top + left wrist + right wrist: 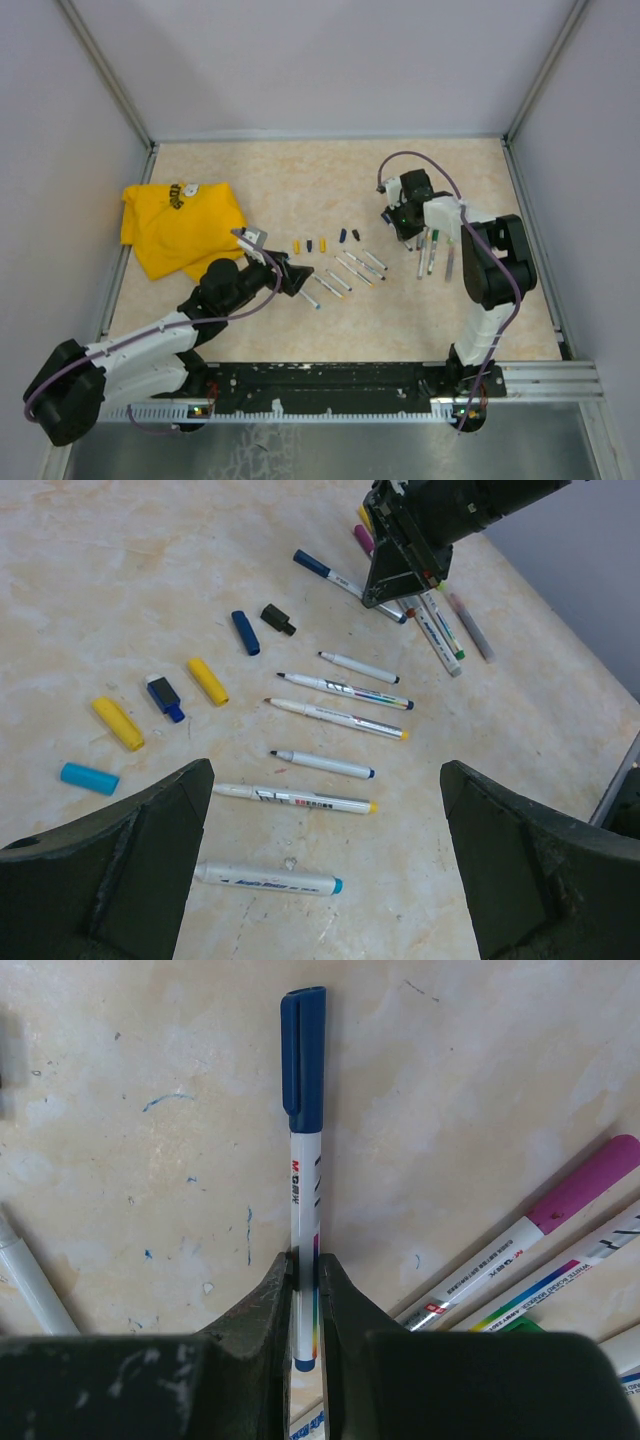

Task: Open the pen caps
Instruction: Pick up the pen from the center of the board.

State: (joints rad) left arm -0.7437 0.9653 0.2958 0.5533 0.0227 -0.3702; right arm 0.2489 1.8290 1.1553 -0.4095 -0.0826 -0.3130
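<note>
Right end effector grips blue-capped pen; capped pens crowd alongside.

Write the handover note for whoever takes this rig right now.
Left gripper: open, hovering by the uncapped pens, holding nothing.
Right gripper: fingers shut on the barrel of the blue-capped pen; its blue cap is on.
Done: six loose caps lie in a row beside six uncapped pens.
Left: pull the blue cap, then do the capped pens lying beside the right gripper.
</note>
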